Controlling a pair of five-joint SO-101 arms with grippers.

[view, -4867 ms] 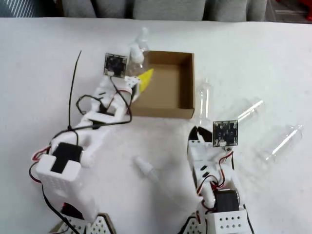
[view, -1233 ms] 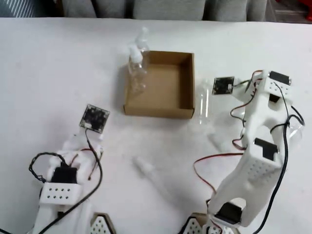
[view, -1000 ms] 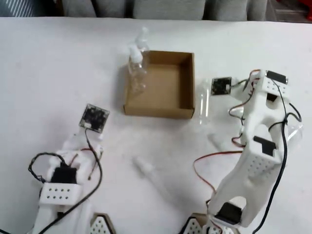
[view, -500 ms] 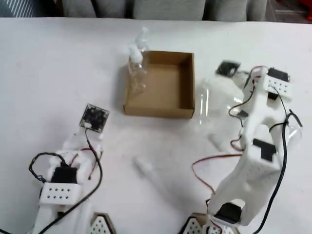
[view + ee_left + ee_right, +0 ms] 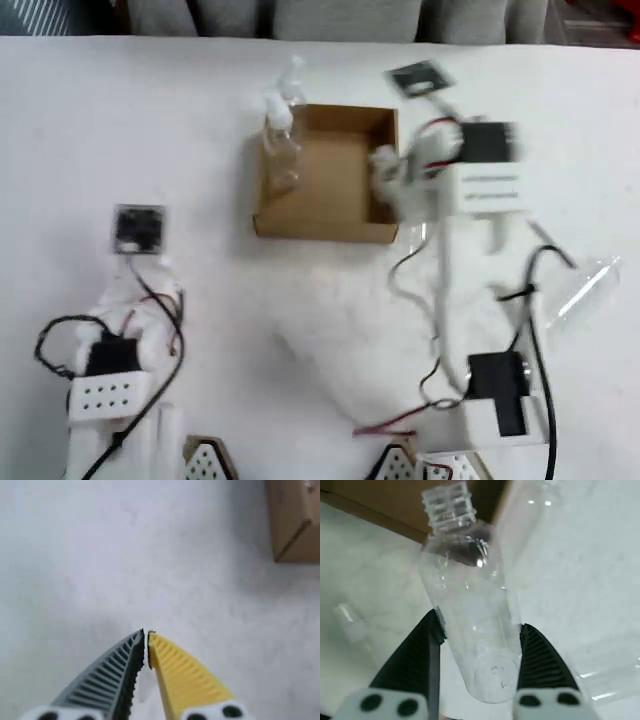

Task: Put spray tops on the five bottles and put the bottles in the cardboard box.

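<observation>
- Right pincer (image 5: 480, 625) clamps an uncapped bottle (image 5: 465, 575) across its body. The threaded neck is bare and aimed at the cardboard box (image 5: 325, 228).
- From above, that arm hangs over the box's right wall, toward the far edge of the worktop (image 5: 100, 120).
- Left pincer (image 5: 146, 641) is closed on nothing, tips together over bare worktop toward the near-left corner. A box corner shows ahead of it.
- Done, by my reading: two bottles carry spray tops. One topped bottle (image 5: 281, 140) stands at the box's left wall, and a second topped bottle (image 5: 293, 75) stands at its far-left corner.
- Cannot tell whether either stands inside the box or just outside the wall. The visible box floor looks bare.
- Left to do, likely: top the held bottle and the rest, then box all five.
- A lying bottle (image 5: 590, 285) rests near the right edge, with no top I can make out.
- A loose spray top (image 5: 346, 617) lies on the worktop, off to one side of the held bottle.
- Estimate: tops under half done, boxing uncertain.
- Hidden: the right arm covers the worktop just right of the box.
- A clear shape (image 5: 535, 510) behind the held bottle may be another bottle, but its outline is unsure. I count four bottles for certain.
</observation>
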